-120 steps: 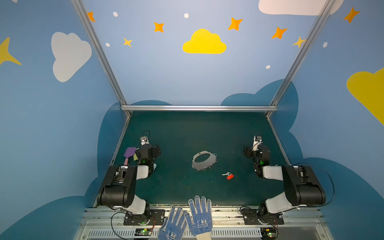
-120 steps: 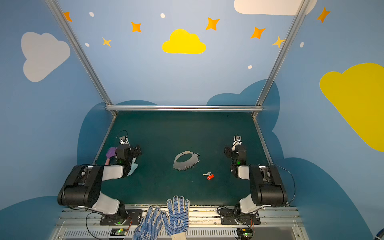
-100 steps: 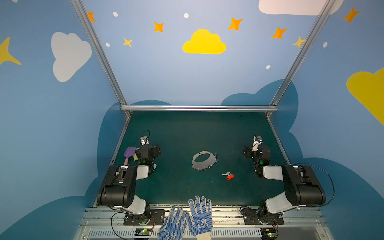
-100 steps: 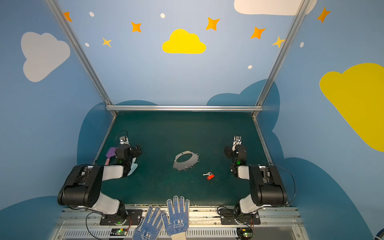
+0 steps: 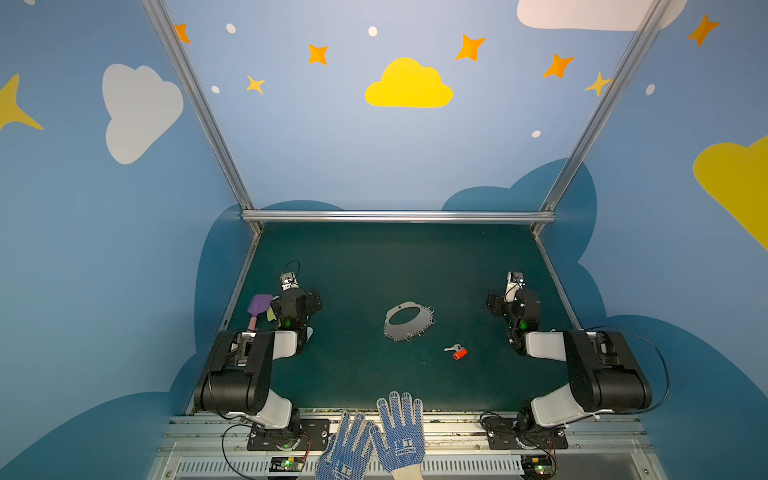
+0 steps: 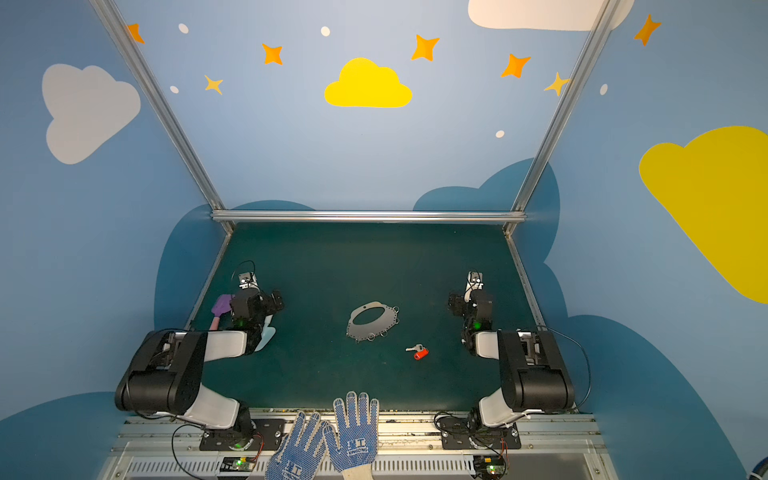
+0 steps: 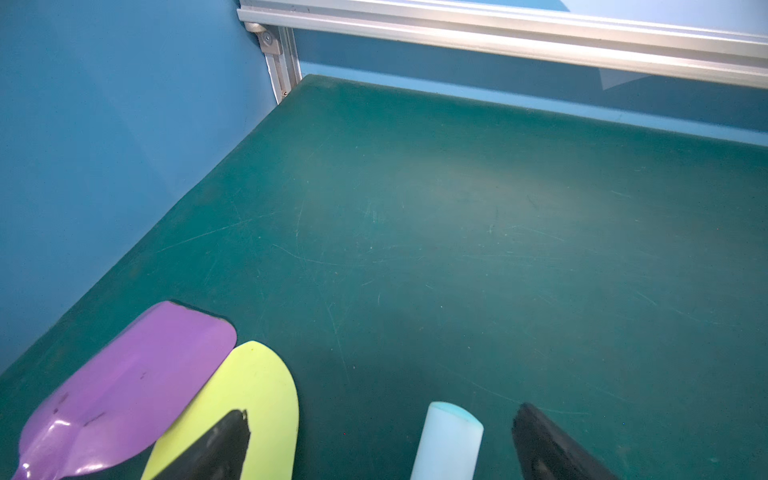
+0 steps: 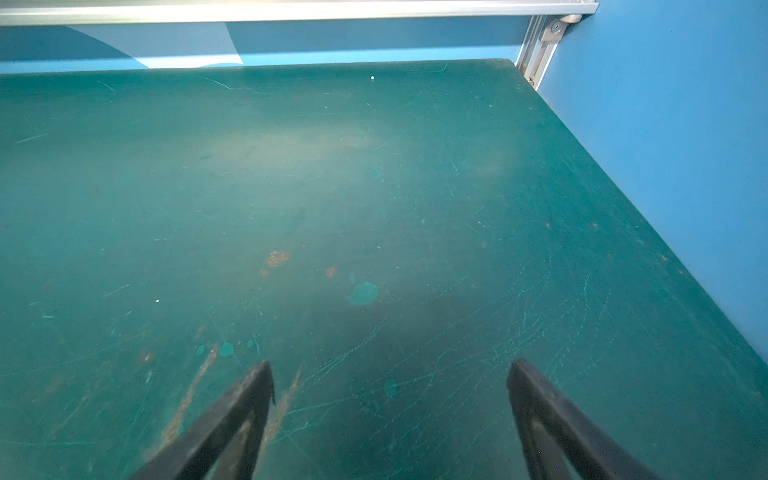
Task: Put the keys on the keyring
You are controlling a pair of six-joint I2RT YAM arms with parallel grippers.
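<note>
The keyring, a flat grey plate with a large oval hole and small wire rings on its rim, lies mid-table in both top views. The keys, a small silver key with a red tag, lie on the mat just to its front right, apart from it. My left gripper hovers open at the left side of the table, far from both. At the right side my right gripper is open over bare mat. Neither wrist view shows the keys or the keyring.
Toy shovels lie under and beside the left gripper: a purple one, a yellow-green one and a light blue handle between its fingers. Two blue dotted gloves rest at the front edge. Walls and aluminium rails enclose the green mat.
</note>
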